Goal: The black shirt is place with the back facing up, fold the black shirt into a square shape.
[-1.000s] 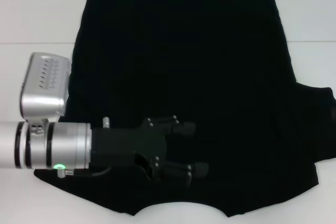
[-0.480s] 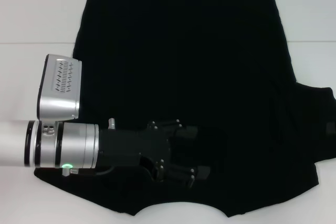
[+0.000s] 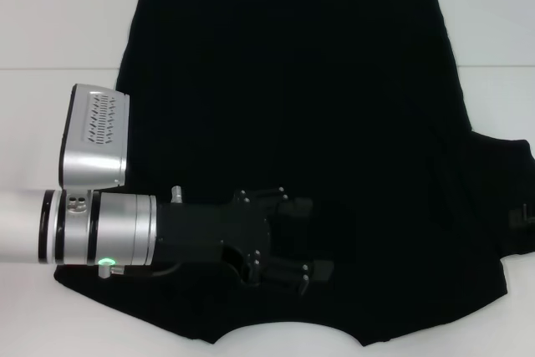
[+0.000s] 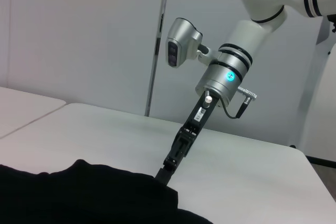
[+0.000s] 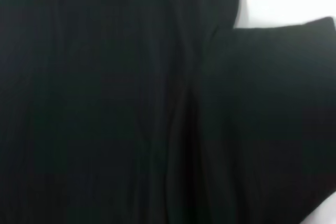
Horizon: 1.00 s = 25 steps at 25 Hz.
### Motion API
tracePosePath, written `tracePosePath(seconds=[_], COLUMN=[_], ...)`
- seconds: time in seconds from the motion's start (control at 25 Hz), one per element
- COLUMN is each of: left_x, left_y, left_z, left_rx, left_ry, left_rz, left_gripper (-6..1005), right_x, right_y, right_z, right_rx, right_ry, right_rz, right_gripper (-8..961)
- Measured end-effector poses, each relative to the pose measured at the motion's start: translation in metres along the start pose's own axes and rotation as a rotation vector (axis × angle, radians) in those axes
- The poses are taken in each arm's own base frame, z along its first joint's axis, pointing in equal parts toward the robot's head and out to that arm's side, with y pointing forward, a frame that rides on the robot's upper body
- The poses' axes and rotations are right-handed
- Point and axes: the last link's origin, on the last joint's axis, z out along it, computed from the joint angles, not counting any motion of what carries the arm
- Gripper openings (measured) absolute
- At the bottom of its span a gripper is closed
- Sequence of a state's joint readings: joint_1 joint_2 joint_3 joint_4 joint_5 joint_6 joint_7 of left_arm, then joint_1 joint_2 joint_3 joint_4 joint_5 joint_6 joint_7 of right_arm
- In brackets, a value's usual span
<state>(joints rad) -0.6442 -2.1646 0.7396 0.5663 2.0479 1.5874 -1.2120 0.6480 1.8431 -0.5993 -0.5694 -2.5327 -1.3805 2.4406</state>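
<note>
The black shirt (image 3: 284,81) lies spread flat on the white table (image 3: 58,14), plain side up, its hem far from me and its collar at the near edge. My left gripper (image 3: 308,238) reaches in from the left and hovers low over the near part of the shirt, open, with nothing visible between its fingers. The right sleeve (image 3: 501,198) sticks out at the right. My right gripper (image 4: 165,173) points steeply down and its tip meets the sleeve's edge; only a sliver of it (image 3: 520,216) shows in the head view. The right wrist view is filled by the shirt (image 5: 105,103).
White table (image 4: 252,171) shows on all sides of the shirt, with a seam (image 3: 50,69) running across it. A pale wall (image 4: 79,35) stands behind the table in the left wrist view. The left arm's silver wrist (image 3: 92,227) covers the shirt's near left edge.
The left arm slid slightly right over the shirt, then settled; its wrist camera block turned. The right gripper's tip has come into sight at the right sleeve.
</note>
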Motion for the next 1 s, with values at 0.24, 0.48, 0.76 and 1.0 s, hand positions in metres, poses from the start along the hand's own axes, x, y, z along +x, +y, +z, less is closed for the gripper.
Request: tracePosePath(seconds=[0.24, 0.48, 0.76, 1.0], left_x=[-0.0003, -0.0001, -0.0002, -0.0006], left_y=[-0.0037, -0.0041, -0.0044, -0.0044], left_z=[-0.0009, -0.0010, -0.0009, -0.0007], left_rx=[0.022, 0.024, 0.026, 0.027], left_ry=[-0.008, -0.008, -0.009, -0.009], left_rz=[-0.013, -0.013, -0.013, -0.014], left_gripper=[948, 949, 949, 949], right_x=[0.0012, 0.0024, 0.0024, 0.0027], right_y=[-0.0019, -0.0044, -0.0055, -0.0084], right_z=[0.0021, 0.0019, 0.0026, 0.0022], right_rx=[0.009, 0.016, 0.021, 0.029], right_ry=[-0.009, -0.015, -0.018, -0.032], right_rz=[0.000, 0.008, 0.007, 0.010], right_gripper=[621, 421, 123, 14])
